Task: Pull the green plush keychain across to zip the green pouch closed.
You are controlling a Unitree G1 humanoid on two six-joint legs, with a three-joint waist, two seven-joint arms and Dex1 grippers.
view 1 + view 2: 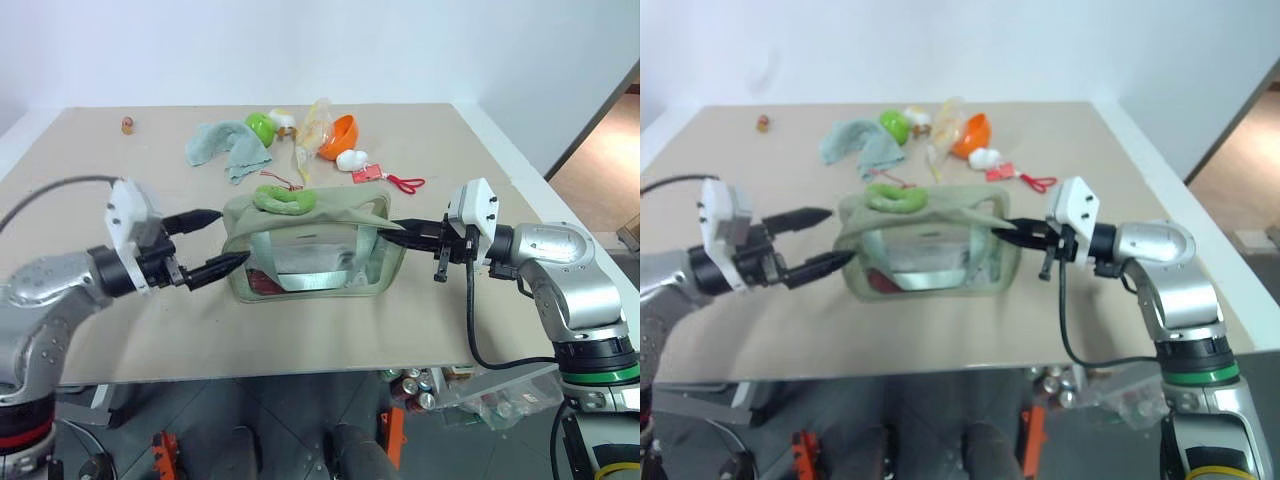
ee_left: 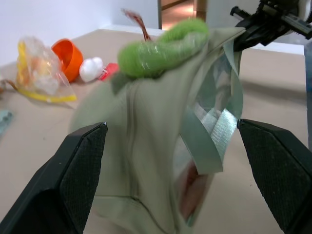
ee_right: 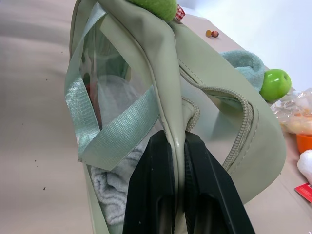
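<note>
On the tan surface (image 1: 420, 300) in front of you, the green pouch (image 1: 315, 260) stands upright near the middle, between your two arms. Its clear side window faces you, and a pale webbing handle (image 1: 350, 262) hangs across that window. The green plush keychain (image 1: 284, 199) lies on top of the pouch, toward its left end.

Your left claw (image 1: 222, 242) sits just beside the left end of the pouch with both fingers spread wide. It grips nothing; in the left wrist view the pouch stands between the two open fingers (image 2: 73, 170) and apart from them.

Your right claw (image 1: 400, 232) is closed on the right end of the pouch. The right wrist view shows the two black fingers (image 3: 151, 195) pinching the fabric edge beside the zipper track.

Behind the pouch, well apart from it, you have a pale teal cloth (image 1: 228, 146), a green apple, an orange shell half (image 1: 338, 137), a crumpled clear bag (image 1: 312, 130), a small white object (image 1: 351, 159) and a red tag with a cord (image 1: 385, 178). A tiny brown item (image 1: 128, 124) sits near the far left corner.
</note>
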